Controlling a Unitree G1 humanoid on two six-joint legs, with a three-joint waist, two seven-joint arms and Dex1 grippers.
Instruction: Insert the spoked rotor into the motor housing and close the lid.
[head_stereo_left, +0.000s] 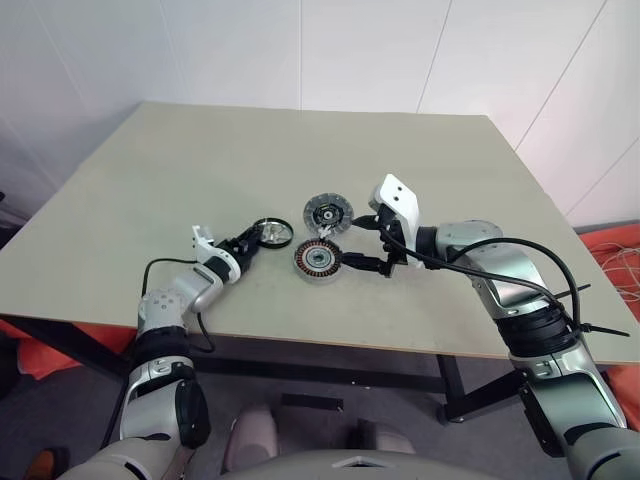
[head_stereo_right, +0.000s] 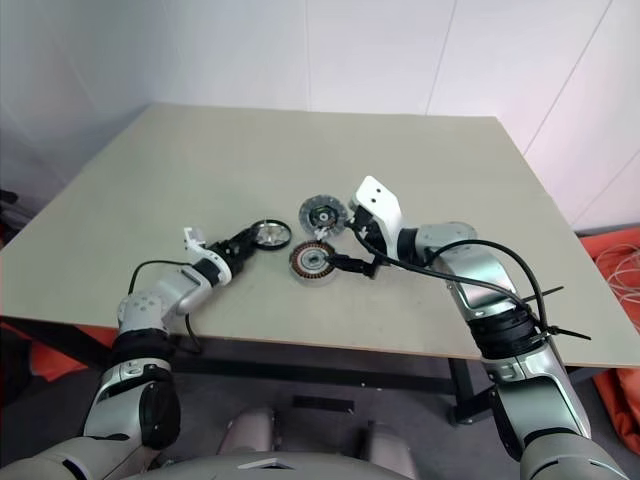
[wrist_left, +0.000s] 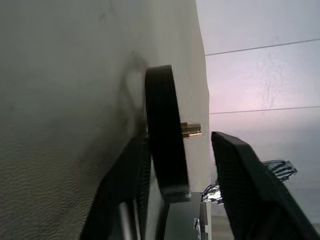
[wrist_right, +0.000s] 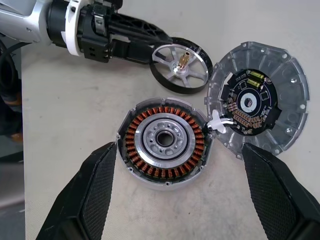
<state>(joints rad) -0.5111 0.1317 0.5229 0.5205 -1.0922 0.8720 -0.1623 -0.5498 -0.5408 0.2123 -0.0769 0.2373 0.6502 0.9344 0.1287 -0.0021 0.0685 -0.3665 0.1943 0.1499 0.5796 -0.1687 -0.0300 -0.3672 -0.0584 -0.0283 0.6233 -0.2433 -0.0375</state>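
Note:
The spoked rotor (wrist_right: 180, 62), a silver wheel with a dark rim and a brass shaft, lies on the table left of the other parts. My left gripper (head_stereo_left: 258, 238) straddles its rim (wrist_left: 165, 145). One finger is against the rim, the other finger (wrist_left: 250, 190) stands a small gap off. The motor housing (wrist_right: 165, 140), with copper windings round a silver hub, sits face up between the wide-open fingers of my right gripper (wrist_right: 178, 149), which hovers just above it. The lid (wrist_right: 255, 100), a grey disc with a dark circuit centre, lies flat beside the housing, joined to it by short wires.
The beige table (head_stereo_left: 200, 160) is bare apart from the three parts, which cluster near its front middle. Its front edge runs close under both arms. A black cable (head_stereo_left: 540, 270) loops along my right forearm.

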